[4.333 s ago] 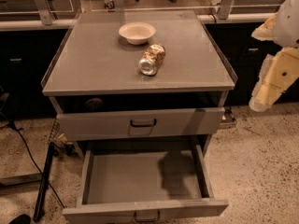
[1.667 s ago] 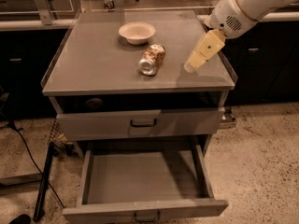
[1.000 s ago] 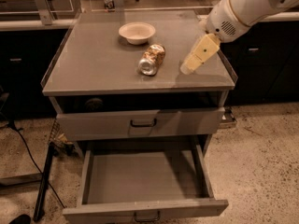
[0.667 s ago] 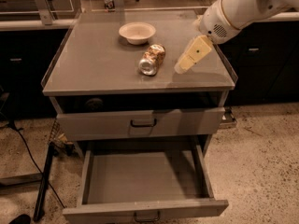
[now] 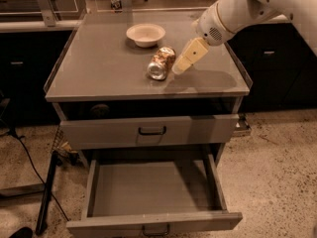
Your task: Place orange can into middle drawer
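Only one camera here: it sits high in front of the grey metal cabinet (image 5: pixel 109 73), fairly close, tilted down over its flat top and the open wide grey drawer (image 5: pixel 153 187). The cream gripper (image 5: pixel 178 68) hovers over the top's right side.

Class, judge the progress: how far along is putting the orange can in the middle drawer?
Done: the middle drawer stands pulled open. In hand: the tool hovers beside the orange can, which lies on the cabinet top. Left: grasp, carry, place.

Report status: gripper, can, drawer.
Gripper low over cabinet top, tip beside orange can. Orange can lying on its side, not lifted. Middle drawer pulled open. Bowl behind can, not in the way.
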`<state>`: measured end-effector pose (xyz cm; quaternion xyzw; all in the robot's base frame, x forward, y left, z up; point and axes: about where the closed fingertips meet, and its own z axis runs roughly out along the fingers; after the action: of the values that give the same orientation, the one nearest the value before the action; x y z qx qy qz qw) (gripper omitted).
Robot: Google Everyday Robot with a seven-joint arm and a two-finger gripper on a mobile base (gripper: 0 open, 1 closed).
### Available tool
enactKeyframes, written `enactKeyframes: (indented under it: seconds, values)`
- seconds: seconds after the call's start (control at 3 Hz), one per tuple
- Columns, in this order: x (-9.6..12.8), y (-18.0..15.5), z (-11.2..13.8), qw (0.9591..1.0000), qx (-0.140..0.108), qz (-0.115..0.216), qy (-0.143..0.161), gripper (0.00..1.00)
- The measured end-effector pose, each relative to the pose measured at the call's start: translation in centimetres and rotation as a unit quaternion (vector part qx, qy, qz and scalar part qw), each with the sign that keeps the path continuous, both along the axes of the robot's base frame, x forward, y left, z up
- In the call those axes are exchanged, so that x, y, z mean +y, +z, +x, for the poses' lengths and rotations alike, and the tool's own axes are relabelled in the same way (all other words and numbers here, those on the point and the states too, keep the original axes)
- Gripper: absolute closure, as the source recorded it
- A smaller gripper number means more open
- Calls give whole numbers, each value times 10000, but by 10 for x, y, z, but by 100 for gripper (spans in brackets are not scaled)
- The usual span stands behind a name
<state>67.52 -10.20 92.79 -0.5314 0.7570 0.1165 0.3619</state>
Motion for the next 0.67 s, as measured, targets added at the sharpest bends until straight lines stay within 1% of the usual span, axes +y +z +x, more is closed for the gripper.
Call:
enactKeyframes:
  seconds: [0.33,0.67]
  values:
    - [10,-13,20,9999,103,37,0,0]
    - [16,-27,35,9996,258,72,-19,0]
